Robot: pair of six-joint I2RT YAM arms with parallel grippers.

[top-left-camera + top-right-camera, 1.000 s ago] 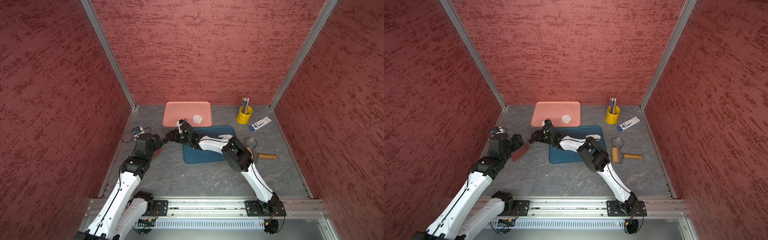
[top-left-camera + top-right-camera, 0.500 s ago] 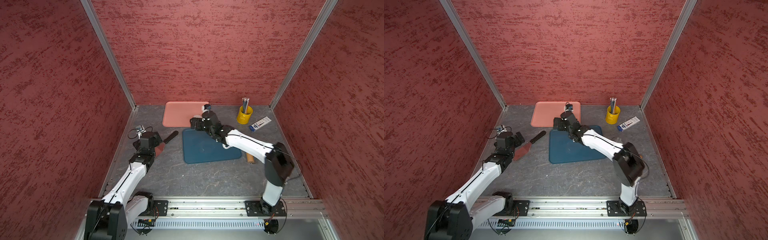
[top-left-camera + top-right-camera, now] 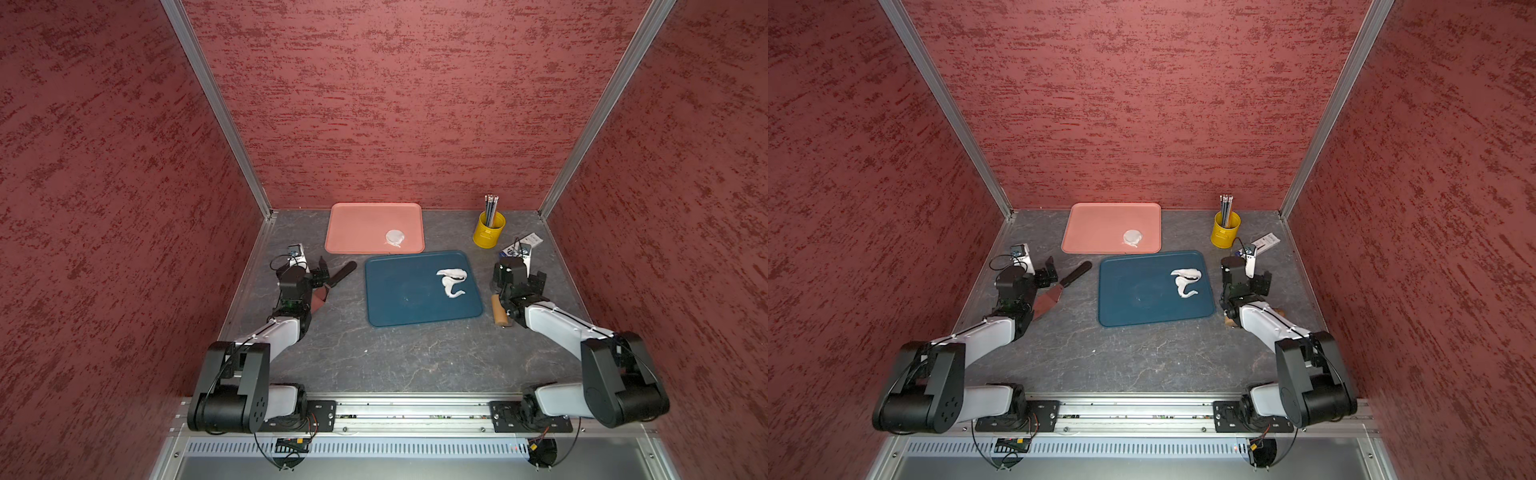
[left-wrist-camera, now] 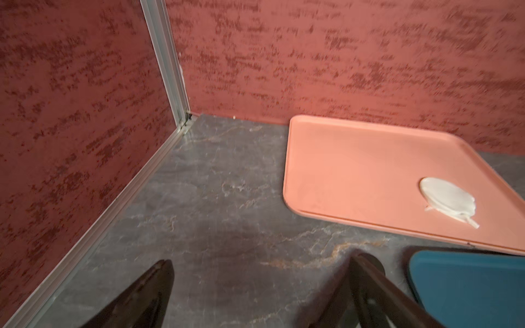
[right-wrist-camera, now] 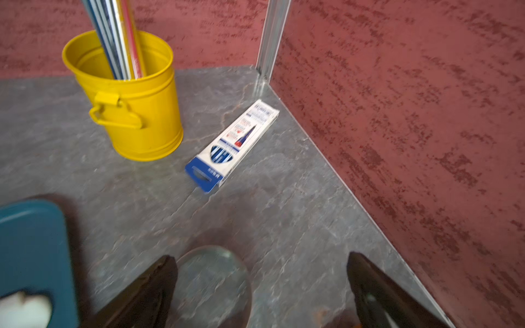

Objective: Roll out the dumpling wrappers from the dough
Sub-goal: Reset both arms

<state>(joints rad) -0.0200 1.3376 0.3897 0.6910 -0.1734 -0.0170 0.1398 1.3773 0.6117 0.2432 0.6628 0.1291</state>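
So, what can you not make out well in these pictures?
- Rolling pin: both top views, mostly under the right arm.
- Spatula: top view, blade mostly behind the left arm.
- Dough: right wrist view, blurred, cut by the edge.
- Box print: right wrist view, too blurred to read.

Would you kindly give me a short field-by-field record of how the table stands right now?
dumpling wrapper: one round disc on the pink tray
dough: irregular white strip on the blue tray
left gripper: open, empty, near the spatula
right gripper: open, empty, near the rolling pin
yellow cup: holds pencils, at the back
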